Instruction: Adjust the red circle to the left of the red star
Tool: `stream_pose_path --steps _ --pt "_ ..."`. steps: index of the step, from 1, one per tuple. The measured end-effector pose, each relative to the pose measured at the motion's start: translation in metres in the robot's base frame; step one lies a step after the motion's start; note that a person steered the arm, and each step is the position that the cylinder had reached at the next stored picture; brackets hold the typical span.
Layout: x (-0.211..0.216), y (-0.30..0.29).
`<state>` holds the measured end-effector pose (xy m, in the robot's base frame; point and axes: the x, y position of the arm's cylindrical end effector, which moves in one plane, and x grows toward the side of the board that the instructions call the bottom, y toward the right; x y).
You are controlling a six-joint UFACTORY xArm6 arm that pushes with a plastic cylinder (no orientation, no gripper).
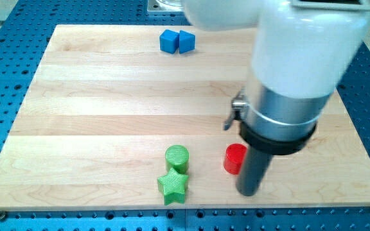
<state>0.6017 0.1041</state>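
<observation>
The red circle (234, 158) stands on the wooden board (108, 96) near the view's bottom, right of centre. My tip (247, 192) rests on the board just to the right of and slightly below the red circle, touching or nearly touching it. The rod and the white arm body above it hide part of the board on the view's right. No red star shows in this view; it may be hidden behind the arm.
A green circle (177, 157) sits left of the red circle, with a green star (173, 186) just below it. Two blue blocks (176, 42) stand together at the view's top. The board's bottom edge runs close under my tip.
</observation>
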Motion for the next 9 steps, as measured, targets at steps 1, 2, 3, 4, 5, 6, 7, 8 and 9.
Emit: stream_pose_path --steps 1,2,3,4,5,6,7,8,9 --pt "-0.008 0.002" --pt "-0.017 -0.019" --pt "-0.060 -0.032" --pt "-0.092 -0.032" --pt "-0.086 -0.027" --pt "-0.065 -0.007" --pt "-0.094 0.005" --pt "-0.125 0.005" --pt "-0.151 -0.007"
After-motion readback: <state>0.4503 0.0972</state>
